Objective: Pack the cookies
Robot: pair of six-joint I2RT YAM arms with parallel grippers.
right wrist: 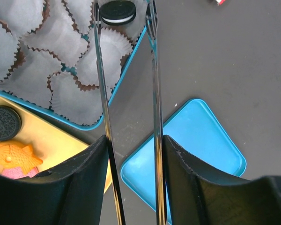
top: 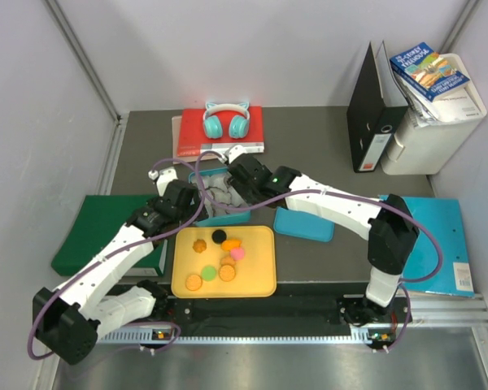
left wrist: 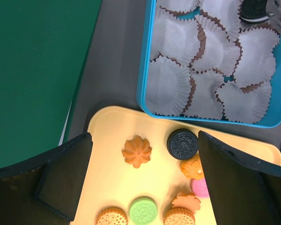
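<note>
Several cookies lie on the yellow tray (top: 260, 280): a scalloped orange one (left wrist: 136, 151), a black one (left wrist: 182, 144), a green one (left wrist: 143, 210), a pink one (left wrist: 199, 187) and more orange ones. My left gripper (left wrist: 144, 136) is open and empty above them. My right gripper (right wrist: 133, 140) is partly open around metal tongs (right wrist: 103, 117). The tong tips stand on either side of another black cookie (right wrist: 118, 12), which lies in a paper cup in the blue tin (left wrist: 145, 70). I cannot tell whether the tips pinch it.
The tin holds several white paper cups (left wrist: 171, 91). Its blue lid (right wrist: 187, 150) lies right of the tray. A green folder (top: 89, 227) is on the left and a blue folder (top: 443, 236) on the right. A red book with headphones (top: 224, 122), a black binder (top: 374, 114) and a white box (top: 435, 114) stand at the back.
</note>
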